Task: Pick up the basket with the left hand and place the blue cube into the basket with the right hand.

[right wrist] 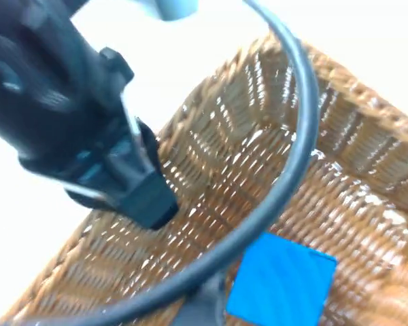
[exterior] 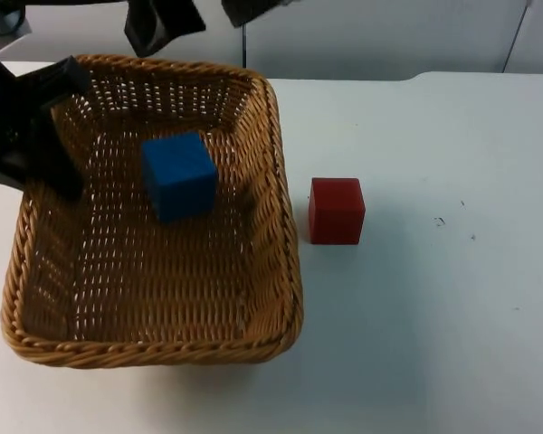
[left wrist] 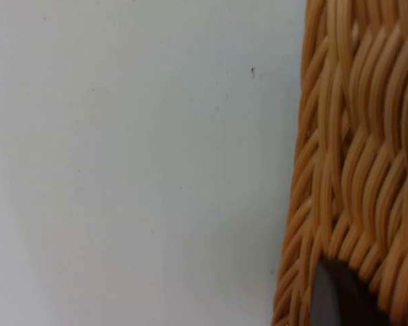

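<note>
— What is cut off or hard to make out?

— The right gripper [exterior: 163, 27] is only a dark shape against the wall at the far edge of the top view, above the basket's far rim; I cannot tell whether its fingers are parted. The left gripper [exterior: 50, 136] is half out of frame, and where its fingers meet the wicker is hidden by its own body.

— So what has it hold of?

— The basket [exterior: 285, 271]. One black finger [exterior: 59, 167] reaches down inside the left wall, and the left wrist view has a fingertip [left wrist: 336, 299] pressed against the outer weave [left wrist: 353, 136], so the pincer is closed on that wall.

— And the blue cube?

— Inside the basket, on the woven floor just to the right of the left gripper, tilted, below the right gripper. The blue cube [exterior: 179, 174] shows from above; the right wrist view catches its face [right wrist: 280, 285] with the left gripper [right wrist: 132, 183] beside it on the rim [right wrist: 340, 129].

— Anything outside?

— A red cube [exterior: 336, 210] sits upright on the table, just beyond the basket's right rim, not touching it.

— The surroundings?

— A white table [exterior: 452, 344] with a few dark specks, ending at a grey partition wall [exterior: 389, 36].
</note>
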Robot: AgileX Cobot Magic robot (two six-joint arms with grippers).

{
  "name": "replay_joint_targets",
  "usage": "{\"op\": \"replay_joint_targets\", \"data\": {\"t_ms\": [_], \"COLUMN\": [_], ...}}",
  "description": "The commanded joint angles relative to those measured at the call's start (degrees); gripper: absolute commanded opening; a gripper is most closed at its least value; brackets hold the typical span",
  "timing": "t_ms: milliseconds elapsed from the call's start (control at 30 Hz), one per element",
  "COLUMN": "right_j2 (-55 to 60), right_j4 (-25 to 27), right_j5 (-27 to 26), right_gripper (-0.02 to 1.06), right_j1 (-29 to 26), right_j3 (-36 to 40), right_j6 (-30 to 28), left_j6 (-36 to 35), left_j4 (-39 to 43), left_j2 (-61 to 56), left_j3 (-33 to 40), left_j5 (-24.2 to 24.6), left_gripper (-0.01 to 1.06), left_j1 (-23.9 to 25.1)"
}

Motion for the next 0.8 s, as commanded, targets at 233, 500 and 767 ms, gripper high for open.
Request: {"op": "replay_joint_targets", "data": {"t_ms": [233,500,767], "right_j2": [-4.42,-11.52,-24.34], "right_j4": [-0.74,-1.60,-1.60], "right_j5": [6.23,1.06,-5.80], "right_gripper": [0.79,0.78,0.78], "right_j1": [0.24,0.24,0.24], "right_j3": [-0.14,9.33,23.48], "right_j6": [-3.82,-3.66,-3.66], "left_j6": [0.49,0.49,0.49], "left_j4": [-2.19,-1.93,-1.40], "left_j2": [5.36,9.33,11.24], "left_j3": [-6.47,-11.19,-12.48], "left_j5": [1.03,1.85,1.52], "left_gripper": [0.00,0.00,0.00], "left_j1": [-0.21,-0.21,-0.21]}}
